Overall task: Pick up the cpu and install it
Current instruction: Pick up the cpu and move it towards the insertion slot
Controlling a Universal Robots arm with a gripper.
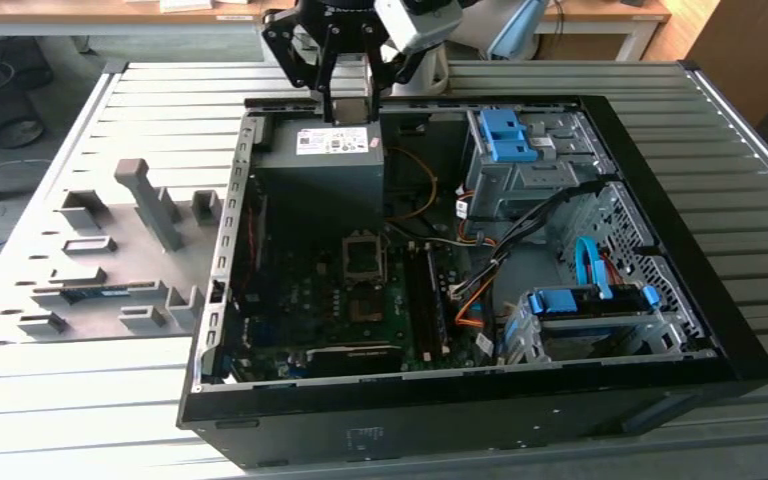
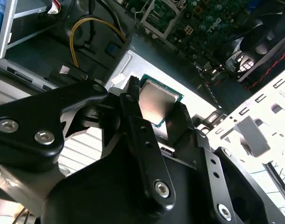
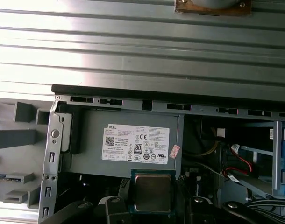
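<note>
Silvery-grey square cpu (image 3: 152,192) (thin green rim) — pinched in tool (image 2: 157,107).

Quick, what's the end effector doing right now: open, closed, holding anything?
The end effector is part open, holding the cpu above the power supply.

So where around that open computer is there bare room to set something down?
The slatted table is bare along the exterior view's right of the computer case, and at the near corner by the grey tray. Inside the case it is crowded with cables, drive cages and the circuit board.
</note>
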